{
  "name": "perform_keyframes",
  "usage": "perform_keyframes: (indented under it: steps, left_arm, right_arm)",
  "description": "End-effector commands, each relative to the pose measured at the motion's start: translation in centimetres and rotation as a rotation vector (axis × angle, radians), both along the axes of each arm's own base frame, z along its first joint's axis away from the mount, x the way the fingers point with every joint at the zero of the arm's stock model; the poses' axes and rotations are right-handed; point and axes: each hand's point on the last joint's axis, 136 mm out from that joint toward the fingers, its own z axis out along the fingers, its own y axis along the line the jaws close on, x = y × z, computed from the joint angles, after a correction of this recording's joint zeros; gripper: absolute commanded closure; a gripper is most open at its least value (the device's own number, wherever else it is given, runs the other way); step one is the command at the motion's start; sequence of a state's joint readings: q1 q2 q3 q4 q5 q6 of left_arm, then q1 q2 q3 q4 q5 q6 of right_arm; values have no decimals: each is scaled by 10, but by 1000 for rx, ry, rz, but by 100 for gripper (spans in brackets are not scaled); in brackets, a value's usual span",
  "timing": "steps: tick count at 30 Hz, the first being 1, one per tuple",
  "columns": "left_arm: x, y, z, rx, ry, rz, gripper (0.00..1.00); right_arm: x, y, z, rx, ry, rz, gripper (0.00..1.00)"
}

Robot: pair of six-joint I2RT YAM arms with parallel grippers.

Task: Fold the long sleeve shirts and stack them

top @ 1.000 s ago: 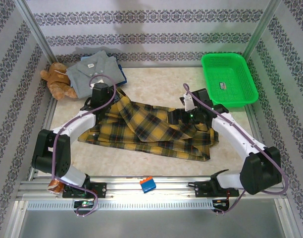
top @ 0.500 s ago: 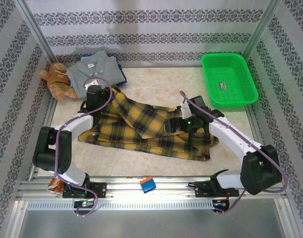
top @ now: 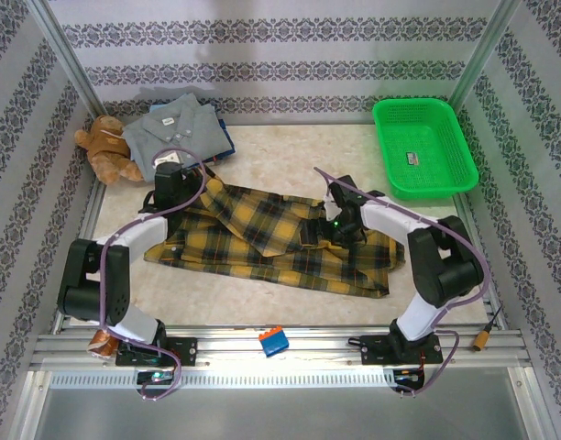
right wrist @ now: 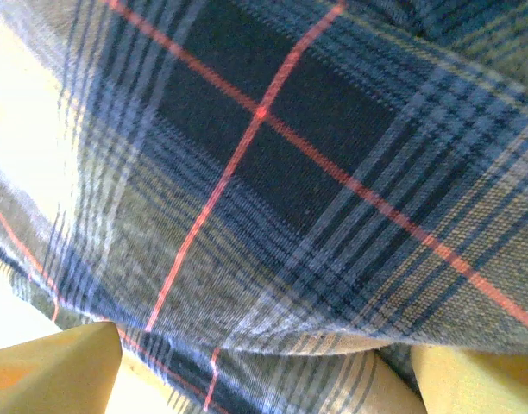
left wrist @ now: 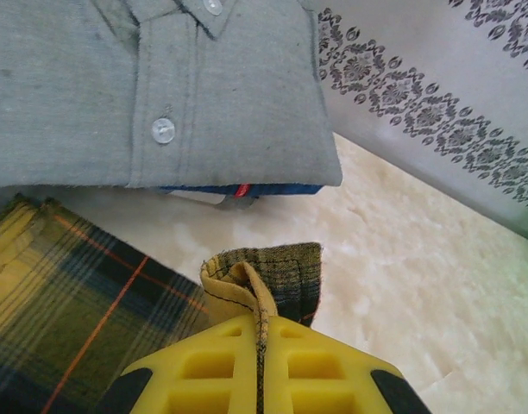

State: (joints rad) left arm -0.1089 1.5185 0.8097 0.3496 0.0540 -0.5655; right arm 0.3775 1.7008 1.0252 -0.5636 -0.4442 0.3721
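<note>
At the far left a brown teddy bear (top: 106, 148) lies beside the folded grey shirt (top: 175, 128), which rests on the blue shirt (left wrist: 247, 188) at the table's (top: 290, 151) far left corner. Just near of that stack, the left gripper (left wrist: 260, 332) is clamped on a folded edge of the plaid shirt (top: 271, 238), which lies spread across the middle of the table. Further right, the right gripper (right wrist: 268, 345) is down on the shirt's right part, its fingers (right wrist: 57, 371) spread wide with plaid cloth between them. The green basket (top: 382, 137) sits at the far right.
</note>
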Motion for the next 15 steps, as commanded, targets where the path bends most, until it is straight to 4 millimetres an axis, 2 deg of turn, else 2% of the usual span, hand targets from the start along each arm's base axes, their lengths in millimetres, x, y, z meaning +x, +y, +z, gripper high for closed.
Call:
perform_keyframes:
  steps: [1,3,10,15]
  left_arm:
    - [-17,21,-7,116,50,50,96]
    - [-23,31,-14,166,105,81,96]
    - [-30,40,-22,247,120,89,95]
    - [-34,44,-22,298,71,90,95]
  right_arm:
    - [11,-3,-2,-41,1,-28,13]
    - [14,-5,-6,-55,12,-36,14]
    - [28,-4,-11,-58,38,-54,16]
    - [28,-4,-16,-65,53,-44,17]
